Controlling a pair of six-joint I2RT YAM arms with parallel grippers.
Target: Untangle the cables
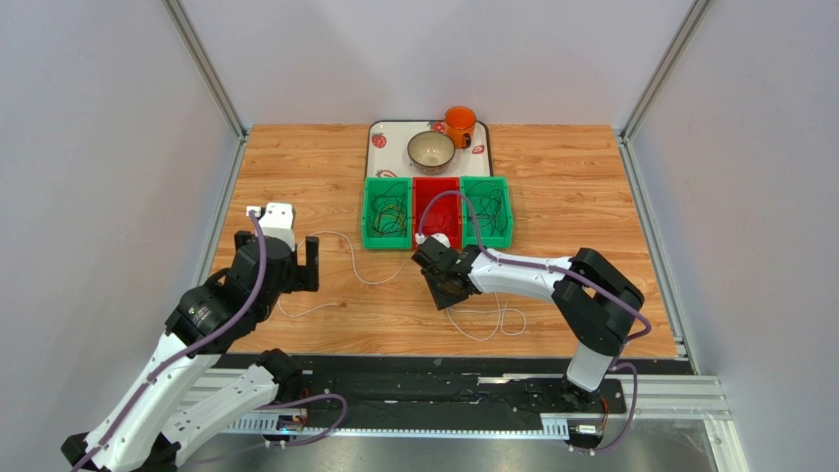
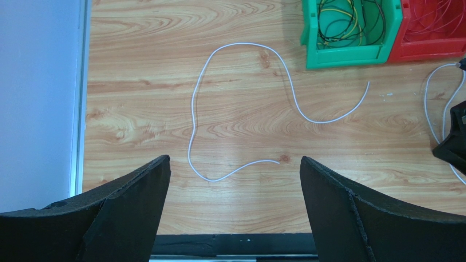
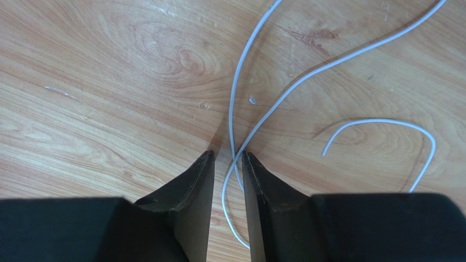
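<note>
Right claw: the right gripper (image 3: 227, 164) is standing narrow, a slim gap showing between its fingers; it is not yet pinching anything that shows.
Cable at the claw: white cable loops (image 3: 284, 90) are crossing right between those fingertips, low on the table (image 3: 109, 82); one strand is running back under the claw; another arc is lying just beside it to the right; whether this is one wire or two, I cannot tell.
Left claw: the left gripper (image 2: 234, 159) is hanging wide and holding nothing.
Freed cable: a single white cable (image 2: 240, 43) is lying in an open curve ahead of the left claw, touching no other wire; its near end is sitting between the fingers in view.
Bins: beyond, the left green bin (image 1: 386, 241), red bin (image 1: 436, 180) and right green bin (image 1: 489, 242) are holding coloured cables (image 2: 342, 24); whether those are tangled is too small to tell.
Progress: seemingly part done; the lone white cable is looking finished; the crossed loops at the right claw are remaining.
</note>
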